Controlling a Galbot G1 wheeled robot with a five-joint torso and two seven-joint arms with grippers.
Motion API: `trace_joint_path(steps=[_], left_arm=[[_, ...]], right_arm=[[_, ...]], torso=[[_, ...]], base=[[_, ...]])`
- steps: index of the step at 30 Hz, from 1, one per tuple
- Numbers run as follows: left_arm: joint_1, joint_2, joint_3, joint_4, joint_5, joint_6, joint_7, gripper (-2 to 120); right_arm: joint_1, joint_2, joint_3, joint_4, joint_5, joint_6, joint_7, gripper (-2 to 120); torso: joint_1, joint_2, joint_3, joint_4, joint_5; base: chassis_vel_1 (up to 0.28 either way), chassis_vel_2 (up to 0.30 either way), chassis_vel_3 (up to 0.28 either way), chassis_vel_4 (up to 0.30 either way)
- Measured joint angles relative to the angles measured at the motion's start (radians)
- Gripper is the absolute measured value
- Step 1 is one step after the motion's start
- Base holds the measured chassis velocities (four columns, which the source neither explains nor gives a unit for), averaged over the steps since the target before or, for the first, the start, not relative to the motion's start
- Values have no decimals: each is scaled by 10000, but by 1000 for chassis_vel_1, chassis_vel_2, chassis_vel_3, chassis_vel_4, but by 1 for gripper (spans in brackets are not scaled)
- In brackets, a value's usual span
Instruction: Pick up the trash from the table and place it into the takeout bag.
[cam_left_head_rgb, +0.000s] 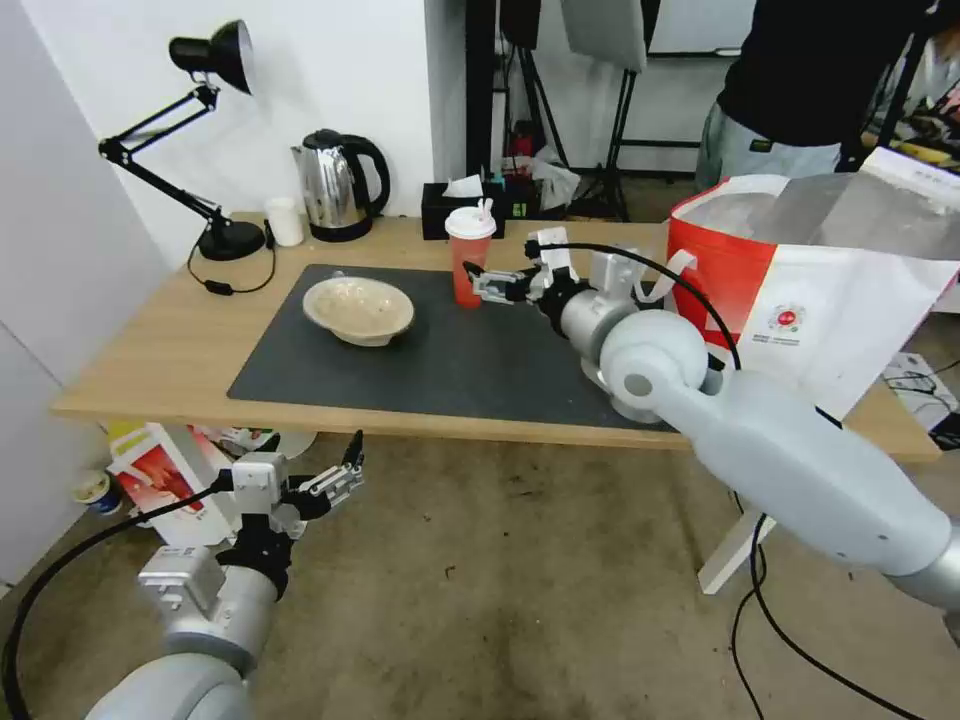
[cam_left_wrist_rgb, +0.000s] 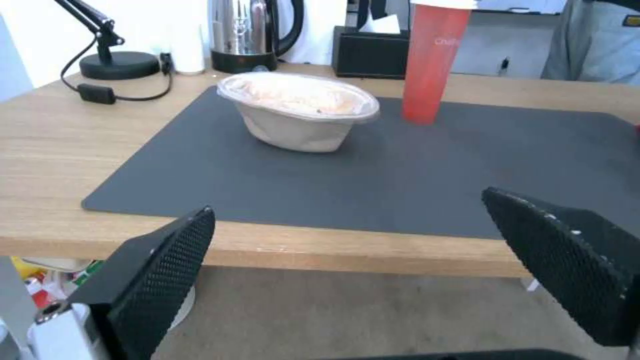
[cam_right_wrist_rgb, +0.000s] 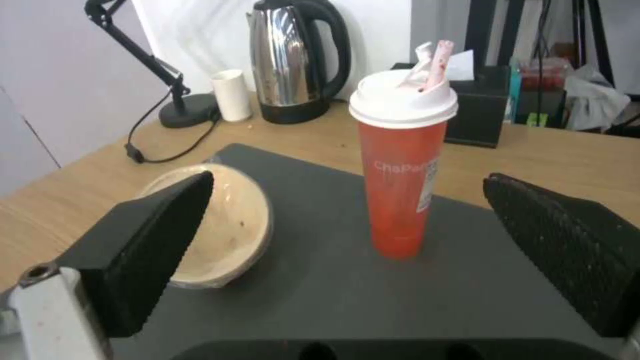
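Observation:
A red translucent cup (cam_left_head_rgb: 470, 255) with a white lid stands upright on the dark grey mat (cam_left_head_rgb: 440, 365) of the table (cam_left_head_rgb: 150, 350). My right gripper (cam_left_head_rgb: 478, 283) is open just in front of it; in the right wrist view the cup (cam_right_wrist_rgb: 402, 190) stands a little beyond the spread fingertips, untouched. A shallow beige bowl (cam_left_head_rgb: 358, 308) rests on the mat to the cup's left. My left gripper (cam_left_head_rgb: 345, 470) hangs open above table height, just off the front edge, facing the bowl (cam_left_wrist_rgb: 300, 107). The takeout bag (cam_left_head_rgb: 800, 290) stands open at the table's right end.
A black desk lamp (cam_left_head_rgb: 200, 130), a steel kettle (cam_left_head_rgb: 340, 185), a small white cup (cam_left_head_rgb: 285, 220) and a black tissue box (cam_left_head_rgb: 460, 208) line the table's back. A smaller printed bag (cam_left_head_rgb: 160, 480) lies under the table. Cables trail on the floor.

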Motion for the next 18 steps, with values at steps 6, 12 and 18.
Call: trace_joint_path(steps=[6,12,18], left_arm=[[-22,18,-11,0,-18,0,-3,100],[-3,15,-16,-12,-20,0,-8,100],[12,-30,2,-21,-18,1,-10,100]], right_arm=[[174,345,-74,-399,95,-149,-13,100],[294,645,-90,-775,312,-293,11,100],[370,871,-89,-1106,412,-335,131,100]], torso=[[-1,0,0,1,0],[-1,0,0,1,0],[-1,0,0,0,-2]], base=[[0,0,0,0],[0,0,0,0],[0,0,0,0]])
